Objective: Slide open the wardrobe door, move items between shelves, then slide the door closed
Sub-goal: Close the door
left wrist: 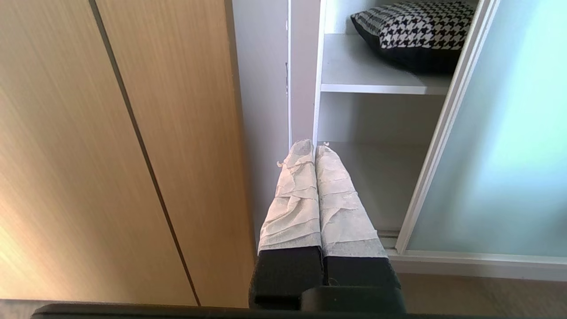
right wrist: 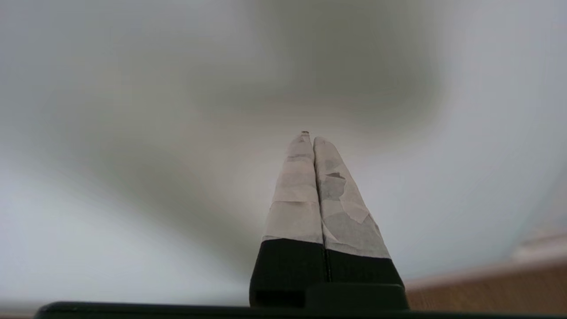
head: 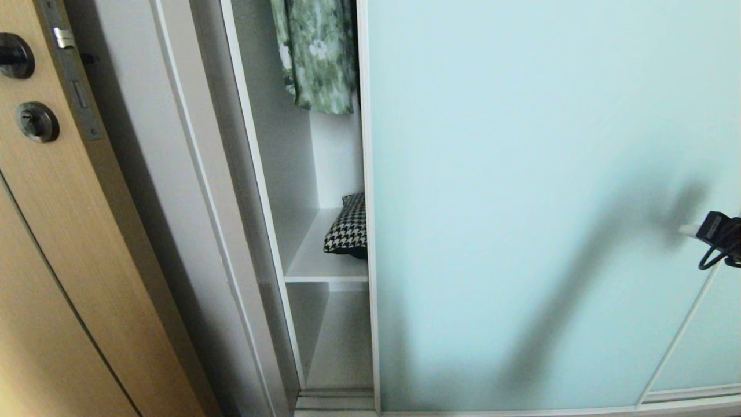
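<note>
Sliding wardrobe door (head: 544,202): the frosted aqua panel stands only part-way drawn aside, leaving a narrow gap at its left edge; it lies directly ahead of the right gripper (right wrist: 313,138), whose taped fingers are pressed together and hold nothing, pointed at the blurred glass close in front. In the head view only a whitish taped fingertip, a dark fitting and cable of the right arm show at the right edge, with the arm's shadow cast across the panel; contact with the glass cannot be confirmed. The left gripper (left wrist: 315,146) is likewise closed and empty, low down near the wardrobe's base, pointing at the bottom of the gap, with the oak door (left wrist: 110,146) to one side of it. Beyond and above this gripper the houndstooth cushion (left wrist: 416,26) rests on a white shelf (left wrist: 354,71); the compartment beneath that shelf shows nothing in its visible part. A green floral garment (head: 315,55) hangs higher up inside. The cream cushion is not visible. Assessment: the task is at an early stage. The opening looks too narrow for comfortable reach, so the door probably needs sliding further; neither cushion is in hand, and closing remains outstanding.
</note>
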### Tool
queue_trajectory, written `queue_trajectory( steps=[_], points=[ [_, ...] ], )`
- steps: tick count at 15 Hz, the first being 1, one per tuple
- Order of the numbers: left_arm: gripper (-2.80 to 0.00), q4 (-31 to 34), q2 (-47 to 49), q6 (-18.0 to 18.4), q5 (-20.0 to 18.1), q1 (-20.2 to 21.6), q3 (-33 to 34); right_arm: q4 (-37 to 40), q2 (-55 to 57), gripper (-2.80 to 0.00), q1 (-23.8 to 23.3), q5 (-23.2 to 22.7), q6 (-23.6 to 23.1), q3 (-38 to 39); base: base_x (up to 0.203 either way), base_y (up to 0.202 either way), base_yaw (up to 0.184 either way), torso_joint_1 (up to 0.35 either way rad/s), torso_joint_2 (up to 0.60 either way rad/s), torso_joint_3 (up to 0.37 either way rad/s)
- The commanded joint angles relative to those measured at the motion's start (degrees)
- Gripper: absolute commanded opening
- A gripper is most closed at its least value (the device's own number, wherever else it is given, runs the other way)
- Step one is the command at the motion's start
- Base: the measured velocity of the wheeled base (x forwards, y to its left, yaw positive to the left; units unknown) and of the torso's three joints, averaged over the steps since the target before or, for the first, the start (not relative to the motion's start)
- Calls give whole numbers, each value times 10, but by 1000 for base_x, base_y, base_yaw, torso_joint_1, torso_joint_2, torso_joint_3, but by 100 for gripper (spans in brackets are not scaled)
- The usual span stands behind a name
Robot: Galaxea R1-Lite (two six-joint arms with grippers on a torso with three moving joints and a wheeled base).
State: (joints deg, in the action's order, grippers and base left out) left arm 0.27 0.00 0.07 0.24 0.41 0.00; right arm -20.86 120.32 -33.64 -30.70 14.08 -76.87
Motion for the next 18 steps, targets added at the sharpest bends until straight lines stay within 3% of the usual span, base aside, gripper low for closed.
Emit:
queue_trajectory(
  steps=[1, 6, 10, 18],
  points=[
    [-280, 0, 1, 0, 0, 0, 0, -19, -22, -280, 26, 0, 2, 23, 0, 0, 0, 0, 0, 0],
    [-280, 0, 1, 0, 0, 0, 1, -25, -37, -280, 64, 5, 2, 43, 0, 0, 0, 0, 0, 0],
    [-280, 0, 1, -1, 0, 0, 0, -80, -24, -280, 96, 38, 3, 58, 0, 0, 0, 0, 0, 0],
    [-280, 0, 1, 0, 0, 0, 1, -117, -46, -280, 151, 45, 3, 109, 0, 0, 0, 0, 0, 0]
  ],
)
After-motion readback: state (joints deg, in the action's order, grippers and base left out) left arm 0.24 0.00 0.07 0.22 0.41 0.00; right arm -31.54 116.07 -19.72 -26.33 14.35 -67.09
